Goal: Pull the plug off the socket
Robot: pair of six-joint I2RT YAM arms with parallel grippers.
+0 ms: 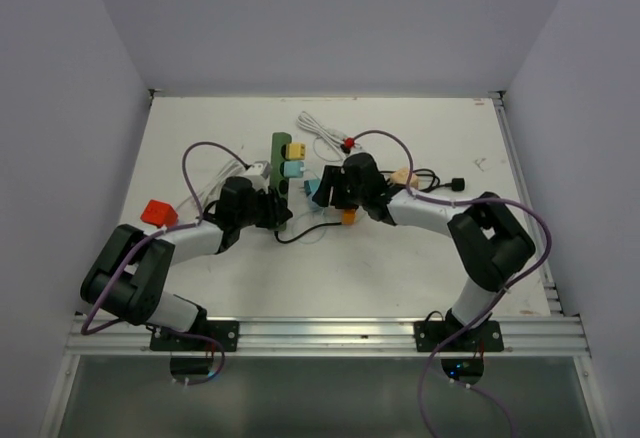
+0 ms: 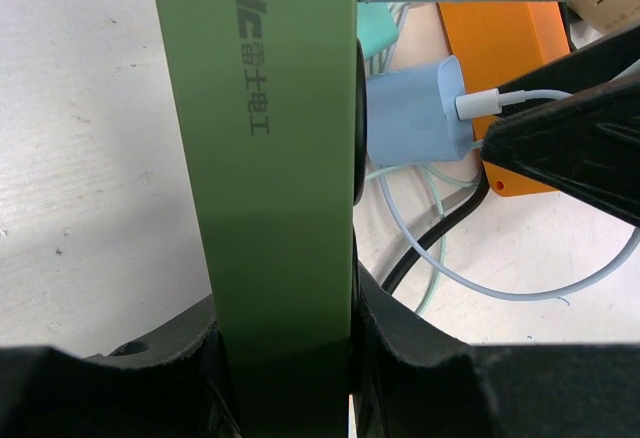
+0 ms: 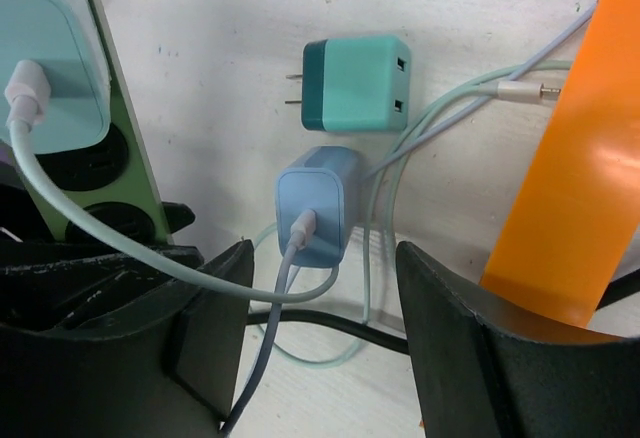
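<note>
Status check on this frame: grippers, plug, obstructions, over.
Left gripper clamped on green power strip. Right gripper open, blue plug lying free on table between its fingers, off the strip. Orange strip and cables crowd close.

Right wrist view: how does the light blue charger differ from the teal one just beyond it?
The light blue charger has a cable plugged in; the teal charger has empty ports. The teal charger shows its prongs; the blue one's are hidden. The blue one lies between the open fingers of the right gripper, the teal beyond them. Both lie on the table.
</note>
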